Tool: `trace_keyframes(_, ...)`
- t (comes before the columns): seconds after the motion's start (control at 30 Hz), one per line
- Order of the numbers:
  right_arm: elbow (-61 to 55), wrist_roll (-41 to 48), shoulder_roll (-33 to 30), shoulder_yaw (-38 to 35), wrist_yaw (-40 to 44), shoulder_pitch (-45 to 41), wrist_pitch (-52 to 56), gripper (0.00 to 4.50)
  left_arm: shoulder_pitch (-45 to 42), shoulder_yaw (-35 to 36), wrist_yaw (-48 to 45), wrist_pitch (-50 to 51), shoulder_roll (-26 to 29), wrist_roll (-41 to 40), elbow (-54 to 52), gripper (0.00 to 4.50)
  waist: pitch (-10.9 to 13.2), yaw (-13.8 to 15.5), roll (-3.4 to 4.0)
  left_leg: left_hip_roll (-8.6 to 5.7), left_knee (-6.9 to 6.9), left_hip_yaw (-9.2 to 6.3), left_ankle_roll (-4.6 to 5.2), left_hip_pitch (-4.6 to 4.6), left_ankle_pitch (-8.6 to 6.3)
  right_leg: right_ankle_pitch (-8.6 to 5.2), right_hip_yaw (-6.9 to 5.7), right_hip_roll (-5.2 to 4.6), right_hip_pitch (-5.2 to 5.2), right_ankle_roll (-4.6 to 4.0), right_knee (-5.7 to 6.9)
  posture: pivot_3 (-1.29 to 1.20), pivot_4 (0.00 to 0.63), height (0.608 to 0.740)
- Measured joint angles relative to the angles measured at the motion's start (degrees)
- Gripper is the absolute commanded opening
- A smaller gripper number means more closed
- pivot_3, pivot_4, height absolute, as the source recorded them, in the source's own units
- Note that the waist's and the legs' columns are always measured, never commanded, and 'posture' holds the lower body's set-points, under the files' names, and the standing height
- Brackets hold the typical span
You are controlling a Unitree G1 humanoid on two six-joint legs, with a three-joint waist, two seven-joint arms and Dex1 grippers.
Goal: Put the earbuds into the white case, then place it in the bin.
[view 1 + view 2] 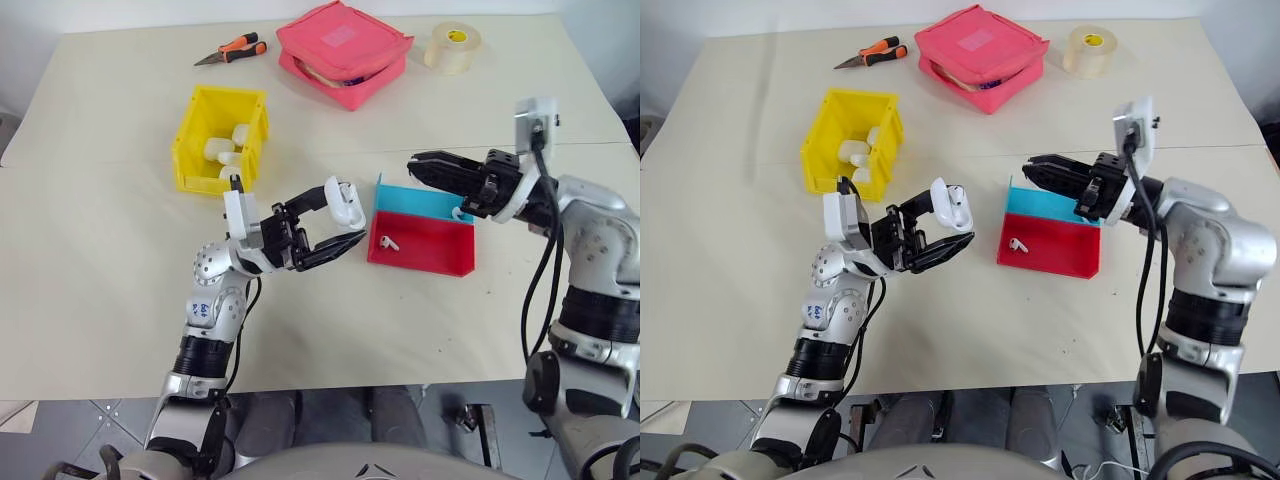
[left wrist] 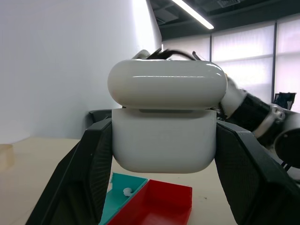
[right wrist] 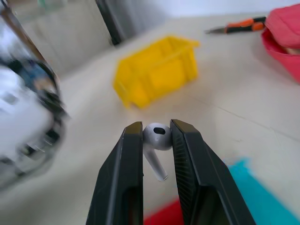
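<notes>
Left to right across the table (image 1: pixel 120 330). Toward the table's far left corner stands the yellow bin (image 1: pixel 220 137), with some white items inside that cannot be identified; beyond it, near the far edge, lie orange-handled pliers (image 1: pixel 232 51).

Left of centre, the left gripper (image 1: pixel 334 226) is raised above the table and clamped on the white case (image 1: pixel 343 203), one finger on each flank of the lower shell; the lid (image 2: pixel 166 84) is open, tilted back from the body.

At the far edge, centre, sits a pink pouch (image 1: pixel 344 50), with a roll of tape (image 1: pixel 452 46) to its right.

Right of centre lies a shallow tray with a blue half (image 1: pixel 420 200) and a red half (image 1: pixel 425 245); one earbud (image 1: pixel 388 241) lies in the red half, and a small white piece (image 1: pixel 459 213) near the blue half may be part of a bud, though this cannot be settled.

Over the tray's far right side, the right gripper (image 1: pixel 418 165) is closed narrowly on a second earbud (image 3: pixel 157 142), head pinched, stem hanging free.

Step in hand: carrying this bud to the case. The next move appears to call for the stem to be lined up with its socket, a fine alignment between two raised grippers.
</notes>
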Motion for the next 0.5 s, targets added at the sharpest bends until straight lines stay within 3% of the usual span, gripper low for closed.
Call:
trace_keyframes(0.23, -12.3, 18.7, 13.7, -5.7, -18.0, 5.3, 4.7, 0.65, -0.8, 0.0, 0.0, 1.0, -0.3, 0.2, 0.5, 2.8, 0.0, -0.1, 0.01, -0.02, 0.01, -0.01, 0.0, 0.0, 0.0, 0.01, 0.03, 0.0, -0.04, -0.01, 0.08, 0.0, 0.15, 0.74)
trace_keyframes(0.5, -17.0, 31.1, 16.0, -3.0, -29.2, 11.6, 0.4, 0.65, -1.6, 0.1, 1.4, 1.4, -1.1, 0.5, 1.9, 2.8, 0.0, -0.2, 0.02, -0.03, -0.01, 0.0, 0.0, 0.02, 0.0, 0.01, 0.02, 0.0, -0.03, -0.02, 0.1, 0.0, 0.15, 0.74)
